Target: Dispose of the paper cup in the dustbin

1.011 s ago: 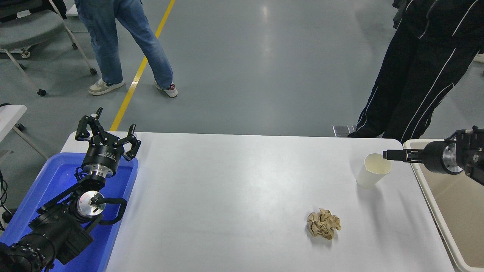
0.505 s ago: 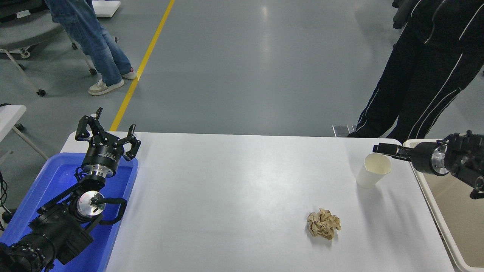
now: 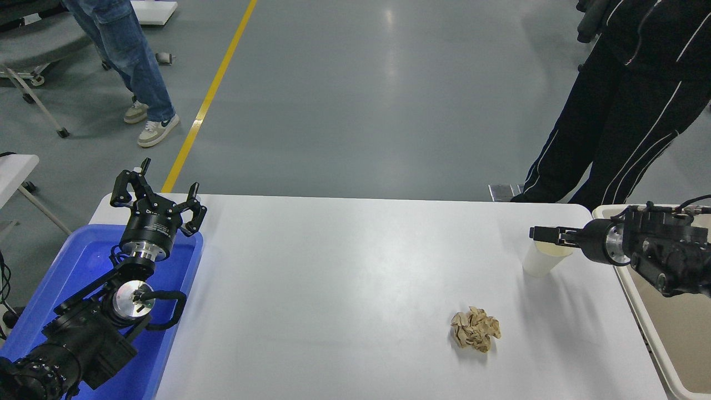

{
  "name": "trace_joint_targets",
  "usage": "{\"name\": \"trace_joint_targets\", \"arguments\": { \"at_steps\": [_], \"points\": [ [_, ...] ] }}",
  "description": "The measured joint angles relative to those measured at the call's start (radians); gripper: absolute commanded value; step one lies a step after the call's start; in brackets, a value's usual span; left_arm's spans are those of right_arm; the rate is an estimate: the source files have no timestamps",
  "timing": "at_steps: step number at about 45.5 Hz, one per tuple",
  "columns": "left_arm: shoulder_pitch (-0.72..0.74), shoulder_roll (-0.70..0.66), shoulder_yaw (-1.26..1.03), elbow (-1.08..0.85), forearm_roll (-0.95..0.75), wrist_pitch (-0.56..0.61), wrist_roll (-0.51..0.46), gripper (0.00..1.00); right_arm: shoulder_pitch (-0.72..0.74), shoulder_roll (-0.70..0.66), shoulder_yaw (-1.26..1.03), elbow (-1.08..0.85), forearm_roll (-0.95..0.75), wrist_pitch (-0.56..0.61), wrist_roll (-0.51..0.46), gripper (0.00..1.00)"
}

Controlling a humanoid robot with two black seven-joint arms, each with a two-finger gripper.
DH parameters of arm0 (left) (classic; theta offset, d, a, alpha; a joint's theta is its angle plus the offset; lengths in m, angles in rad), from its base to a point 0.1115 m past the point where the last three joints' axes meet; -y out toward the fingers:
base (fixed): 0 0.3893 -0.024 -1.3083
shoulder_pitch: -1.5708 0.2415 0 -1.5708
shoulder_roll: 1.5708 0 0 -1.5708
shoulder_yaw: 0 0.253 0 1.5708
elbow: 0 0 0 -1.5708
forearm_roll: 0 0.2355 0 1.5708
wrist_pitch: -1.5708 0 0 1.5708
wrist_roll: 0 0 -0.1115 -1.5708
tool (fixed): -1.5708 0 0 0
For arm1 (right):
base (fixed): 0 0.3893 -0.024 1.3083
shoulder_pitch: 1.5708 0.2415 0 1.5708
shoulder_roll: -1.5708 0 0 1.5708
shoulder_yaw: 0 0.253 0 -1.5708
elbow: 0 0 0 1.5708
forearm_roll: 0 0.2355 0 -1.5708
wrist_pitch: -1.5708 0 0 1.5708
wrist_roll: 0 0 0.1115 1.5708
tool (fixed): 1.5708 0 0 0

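Note:
The white paper cup [image 3: 536, 263] stands upright near the table's right edge. My right gripper [image 3: 547, 235] comes in from the right and lies level across the cup's rim, hiding most of its mouth; I see it edge-on and cannot tell its state. The beige dustbin [image 3: 686, 333] stands just past the table's right edge, partly behind my right arm. My left gripper [image 3: 156, 195] is parked open above the blue tub at the lower left.
A crumpled tan paper ball [image 3: 475, 329] lies on the white table [image 3: 344, 289] in front of the cup. The blue tub [image 3: 78, 266] sits at the left edge. A person in black trousers [image 3: 616, 128] stands at the far right; another walks at the far left.
My right gripper has moved left, from the cup's right rim to across its mouth. The cup stays in place. The person in jeans has walked off to the left.

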Motion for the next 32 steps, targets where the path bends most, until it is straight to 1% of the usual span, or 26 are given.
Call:
{"name": "trace_joint_targets", "arguments": {
  "at_steps": [32],
  "points": [
    [0.0,0.0,0.0,0.0,0.0,0.0,0.0,1.0,0.003,0.003,0.011,-0.021,-0.001,-0.001,0.001,0.99]
  ]
}}
